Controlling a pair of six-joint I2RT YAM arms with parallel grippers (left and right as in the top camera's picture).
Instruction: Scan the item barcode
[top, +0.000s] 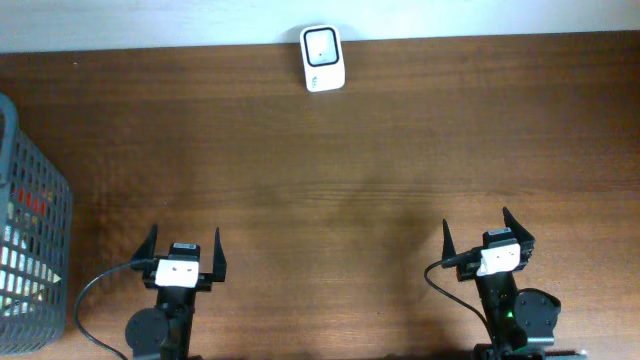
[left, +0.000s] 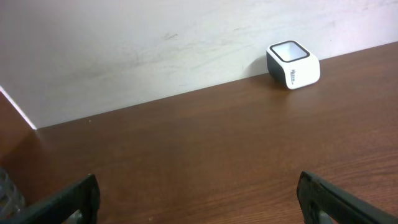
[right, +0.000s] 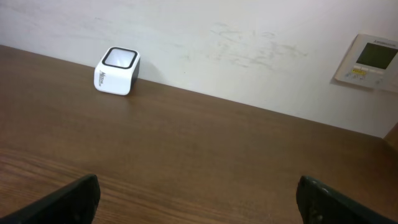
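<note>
A white barcode scanner (top: 322, 58) with a dark window on top stands at the table's far edge, in the middle. It also shows in the left wrist view, the scanner (left: 293, 64) far to the right, and in the right wrist view, the scanner (right: 117, 71) far to the left. My left gripper (top: 185, 238) hovers near the front left, open and empty. My right gripper (top: 476, 225) is at the front right, open and empty too. Only bare wood lies between the left gripper's (left: 198, 186) jaws and between the right gripper's (right: 198, 186) jaws. No single item or barcode can be made out.
A grey mesh basket (top: 40, 190) stands at the table's left edge, with red and white things showing through its wall. A white wall runs behind the table, and a control panel (right: 371, 61) hangs on it at the right.
</note>
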